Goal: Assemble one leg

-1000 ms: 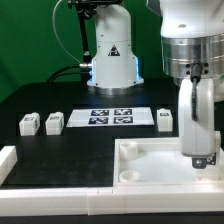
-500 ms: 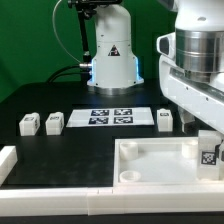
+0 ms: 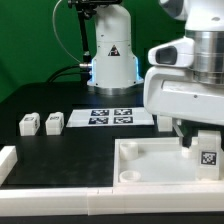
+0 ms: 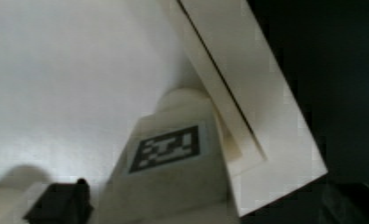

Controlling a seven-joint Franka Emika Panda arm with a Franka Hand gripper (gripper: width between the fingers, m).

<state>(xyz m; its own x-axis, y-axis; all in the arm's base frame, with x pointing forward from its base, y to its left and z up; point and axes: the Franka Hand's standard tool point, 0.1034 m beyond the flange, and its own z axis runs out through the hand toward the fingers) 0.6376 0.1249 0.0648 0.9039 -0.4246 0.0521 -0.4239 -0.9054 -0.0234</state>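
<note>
My gripper (image 3: 199,141) is at the exterior view's right, tilted over, and open around a leg (image 3: 207,153), a small white post whose black-and-white tag faces the camera. The leg stands in the corner at the right end of the large white tray-like part (image 3: 150,172). In the wrist view the leg (image 4: 177,160) shows its tag against the tray's white face (image 4: 74,80), with one dark finger (image 4: 58,202) beside it. Two more legs (image 3: 29,124) (image 3: 54,122) stand on the black table at the left.
The marker board (image 3: 112,116) lies at the table's middle, in front of the arm's base (image 3: 111,60). A white rail block (image 3: 7,160) sits at the front left and a long white rail (image 3: 60,203) along the front edge. The tray has round corner sockets (image 3: 134,171).
The hand has swung from upright to tilted and fills more of the right side. The leg's tag still faces the camera. A leg right of the marker board is now partly hidden.
</note>
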